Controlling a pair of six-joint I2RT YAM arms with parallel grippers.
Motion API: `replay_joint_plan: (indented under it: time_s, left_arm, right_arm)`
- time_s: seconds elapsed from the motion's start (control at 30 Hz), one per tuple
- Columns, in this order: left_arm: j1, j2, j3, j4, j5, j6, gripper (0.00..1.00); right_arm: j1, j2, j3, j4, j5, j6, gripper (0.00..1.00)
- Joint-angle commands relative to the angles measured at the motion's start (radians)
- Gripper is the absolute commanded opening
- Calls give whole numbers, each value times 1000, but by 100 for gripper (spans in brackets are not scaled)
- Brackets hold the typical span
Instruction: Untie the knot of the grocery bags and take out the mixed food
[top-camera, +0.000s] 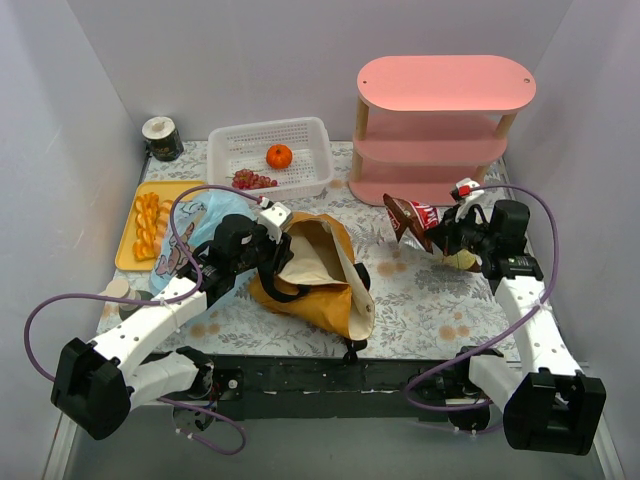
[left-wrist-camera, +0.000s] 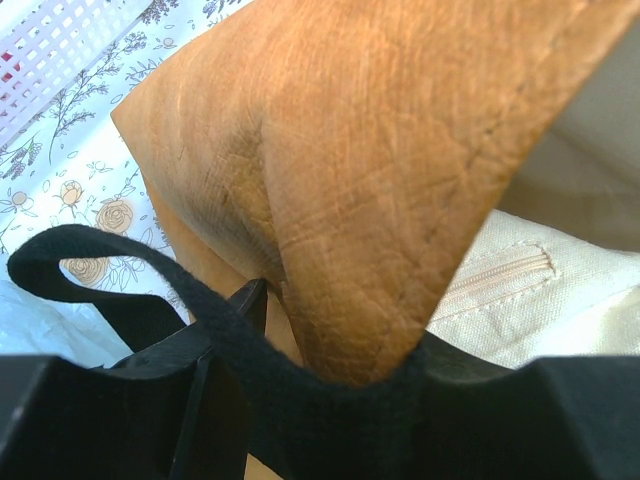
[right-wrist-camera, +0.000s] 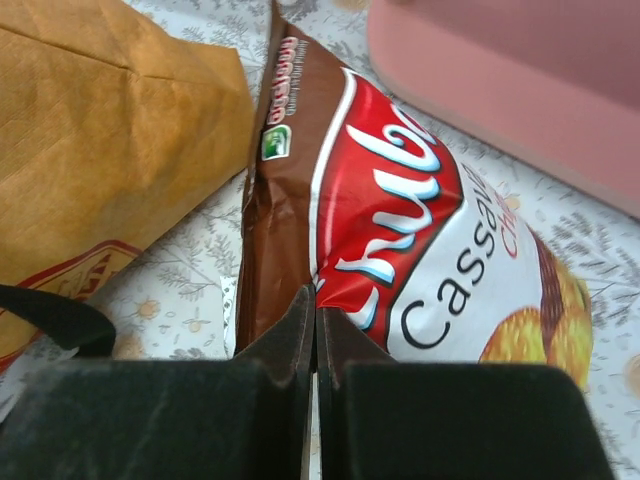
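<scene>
Packet (right-wrist-camera: 400, 230) lettering, right wrist only

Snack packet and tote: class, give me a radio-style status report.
Left hand part open at tote rim. Right hand shut on snack packet, outside tote. Pink shelf close behind it.

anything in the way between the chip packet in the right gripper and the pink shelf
Nothing visible. The snack packet, pinched in the jaws of the right gripper, is just in front of the pink shelf, with only floral table between them. The tote lies off to the side.
</scene>
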Motion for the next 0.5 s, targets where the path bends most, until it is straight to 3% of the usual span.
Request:
replay_joint_plan:
  time_s: [0.0, 0.3, 0.47]
  left_arm:
    - [-2, -3, 10, 0, 16, 0, 40]
    - [-2, -2, 18, -8, 15, 2, 40]
    - [-2, -2, 16, -8, 8, 6, 41]
  right_arm:
    - [-4, 24, 101, 141, 19, -91, 1]
    - [24, 200, 248, 221, 45, -380, 1]
    - [117, 294, 262, 236, 110, -601, 1]
